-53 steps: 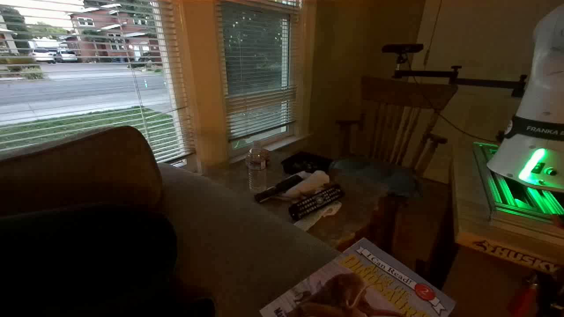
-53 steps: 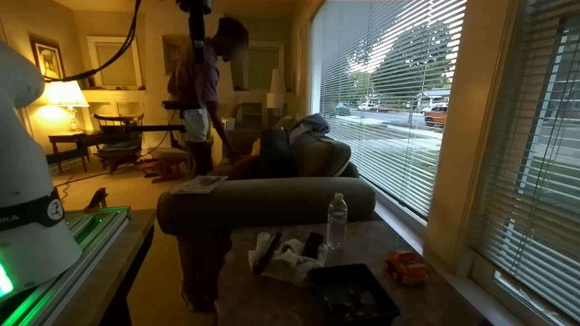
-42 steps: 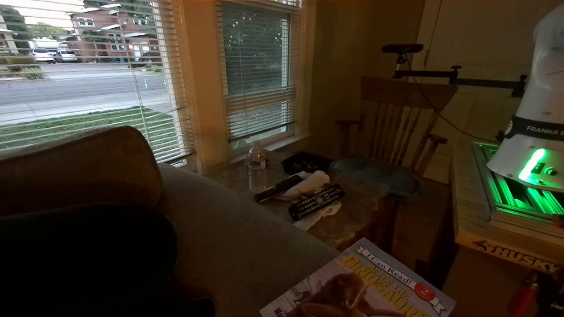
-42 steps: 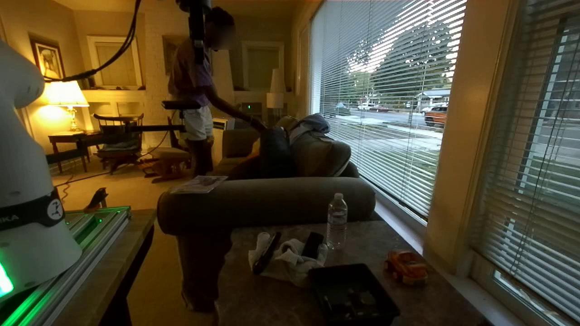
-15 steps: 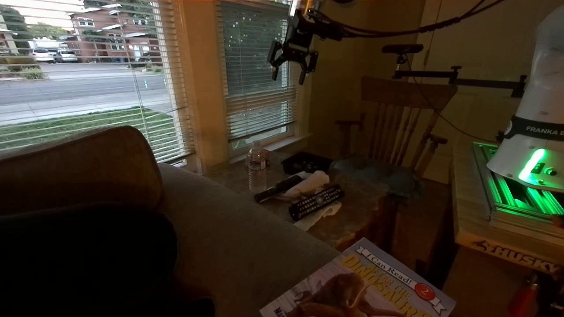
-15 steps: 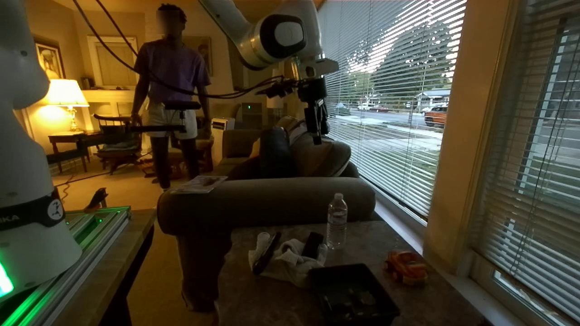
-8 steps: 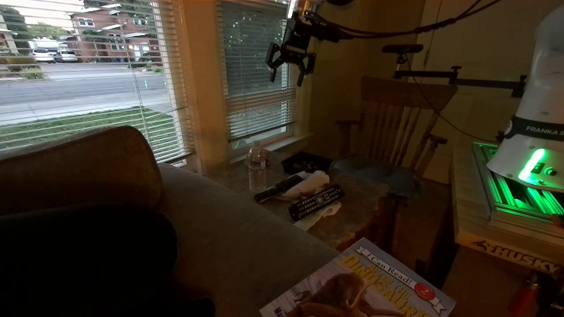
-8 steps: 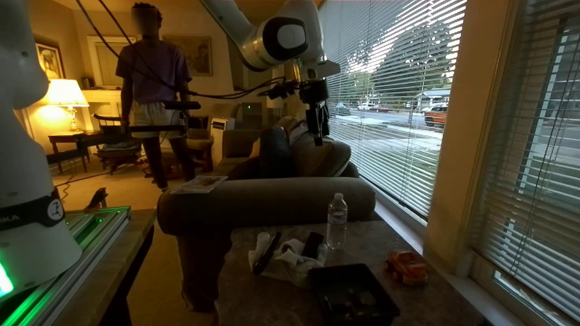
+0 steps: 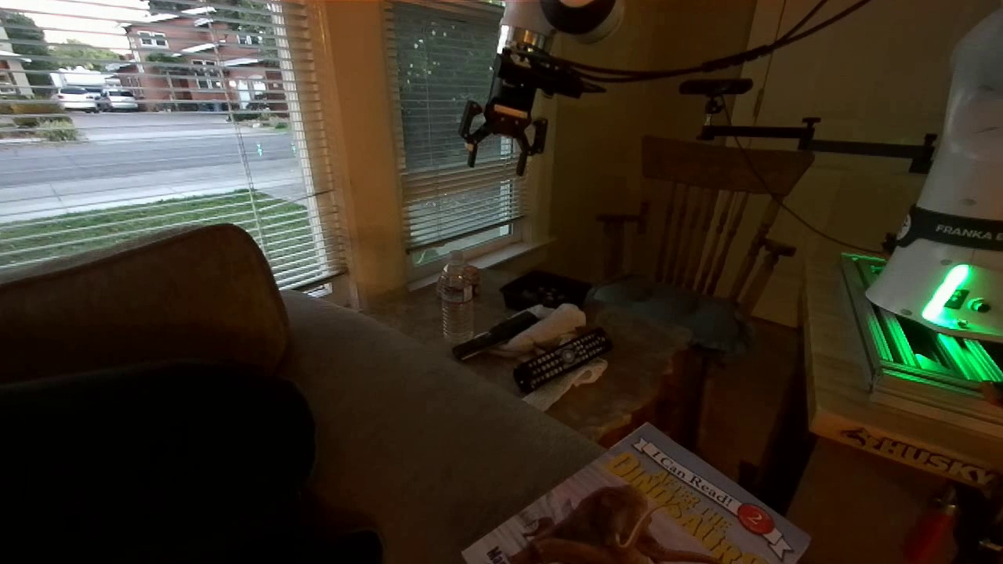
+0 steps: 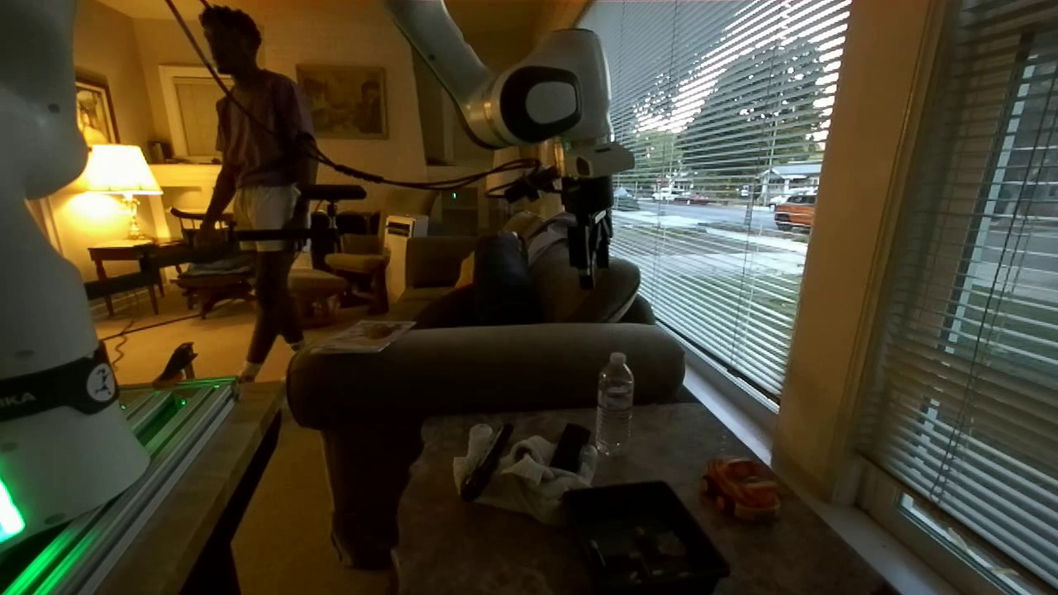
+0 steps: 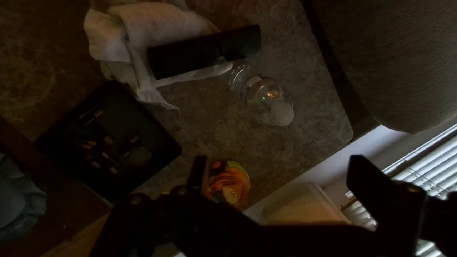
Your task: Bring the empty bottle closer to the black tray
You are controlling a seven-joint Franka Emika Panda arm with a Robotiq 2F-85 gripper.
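Observation:
The empty bottle (image 9: pixel 458 309) stands upright on the small table in both exterior views (image 10: pixel 614 409). It is see-through with a white cap, and shows from above in the wrist view (image 11: pixel 266 98). The black tray (image 10: pixel 616 491) lies on the same table, a short way from the bottle, with small items in it. It is left of the bottle in the wrist view (image 11: pixel 166 142). My gripper (image 9: pixel 497 168) is open, empty and pointing down, well above the table and the bottle. It also shows in an exterior view (image 10: pixel 588 281), edge-on.
A white cloth (image 10: pixel 529 475) with dark remotes (image 9: pixel 563 360) lies beside the bottle and tray. An orange toy car (image 11: pixel 232 182) sits near the window edge. The sofa arm (image 10: pixel 488 364) borders the table, with a book (image 9: pixel 642 501) on it. A person (image 10: pixel 264 157) walks behind.
The arm and open gripper have come into view since the oldest frames. In the last half second the gripper has moved lower. The person has moved; bottle and tray have not.

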